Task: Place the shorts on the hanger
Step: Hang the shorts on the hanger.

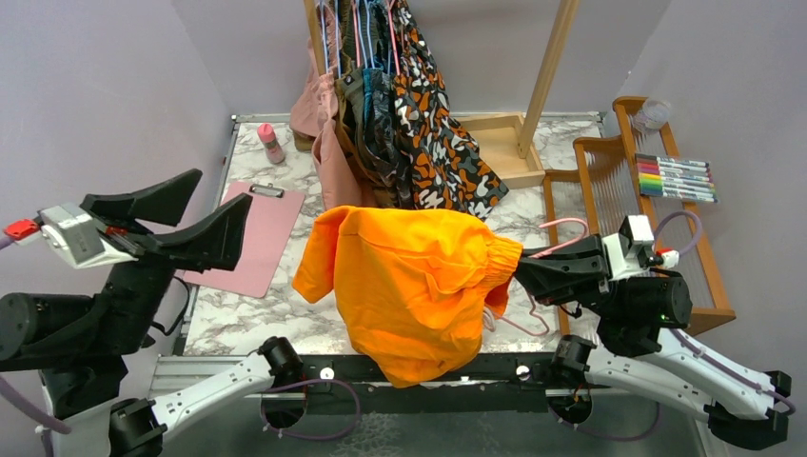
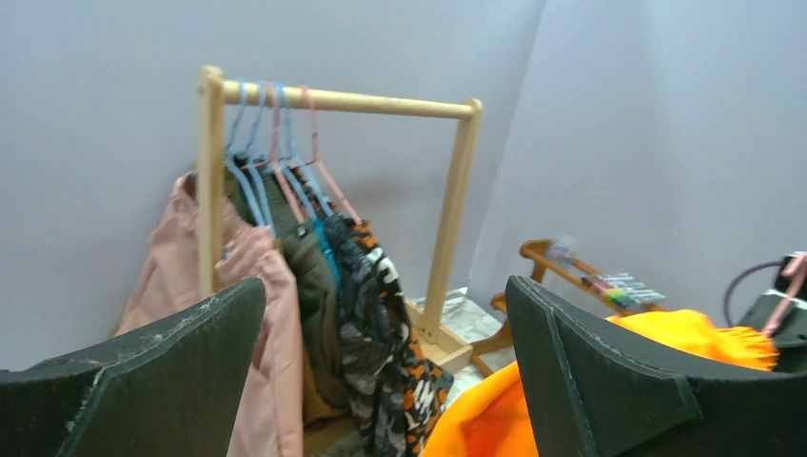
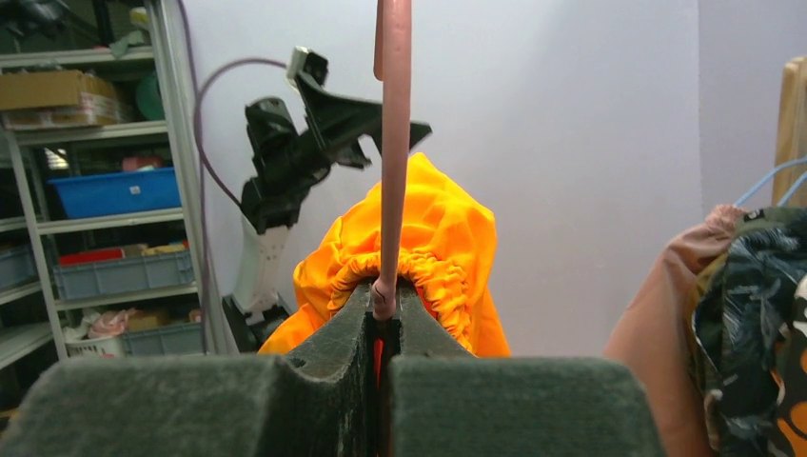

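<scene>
The bright orange shorts [image 1: 409,276] hang draped over the pink wire hanger [image 1: 561,228] above the table's front middle, their gathered waistband bunched at my right gripper [image 1: 521,269]. In the right wrist view that gripper [image 3: 383,305] is shut on the hanger's pink wire [image 3: 392,143], with the shorts [image 3: 447,238] just beyond its tips. My left gripper [image 1: 224,190] is raised at the left, apart from the shorts, open and holding nothing. In its own view the left gripper [image 2: 385,286] faces the clothes rack, and the shorts [image 2: 495,419] show low at the right.
A wooden clothes rack [image 1: 547,67] at the back holds several garments [image 1: 400,114] on blue and pink hangers. A pink clipboard [image 1: 257,238] and a pink bottle [image 1: 272,143] lie at the left. A wooden stand [image 1: 609,181] with markers [image 1: 676,176] stands at the right.
</scene>
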{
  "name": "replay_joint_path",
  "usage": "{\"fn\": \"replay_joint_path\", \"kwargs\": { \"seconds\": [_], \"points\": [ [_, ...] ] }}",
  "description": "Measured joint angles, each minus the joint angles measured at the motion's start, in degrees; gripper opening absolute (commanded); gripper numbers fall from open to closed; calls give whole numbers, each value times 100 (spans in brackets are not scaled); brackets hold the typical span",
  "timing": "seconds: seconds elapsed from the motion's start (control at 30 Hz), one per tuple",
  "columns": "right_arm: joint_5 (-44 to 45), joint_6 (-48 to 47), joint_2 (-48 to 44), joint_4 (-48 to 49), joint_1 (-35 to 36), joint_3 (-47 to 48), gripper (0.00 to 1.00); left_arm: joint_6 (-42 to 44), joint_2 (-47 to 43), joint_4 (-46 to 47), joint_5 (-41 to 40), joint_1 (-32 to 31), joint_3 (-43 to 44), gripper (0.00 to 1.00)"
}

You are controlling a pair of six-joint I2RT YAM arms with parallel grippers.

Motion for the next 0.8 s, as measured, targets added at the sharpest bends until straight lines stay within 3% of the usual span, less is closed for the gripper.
{"fn": "replay_joint_path", "kwargs": {
  "seconds": [0.13, 0.47, 0.8],
  "points": [
    [101, -136, -173, -254, 0, -186, 1, -55, 444, 216, 721, 0, 216, 99],
    [157, -511, -503, -970, 0, -382, 1, -457, 2457, 236, 3635, 0, 188, 99],
    [138, -629, -411, -1045, 0, -625, 1, -170, 2732, 92, 5174, 0, 173, 99]
  ]
}}
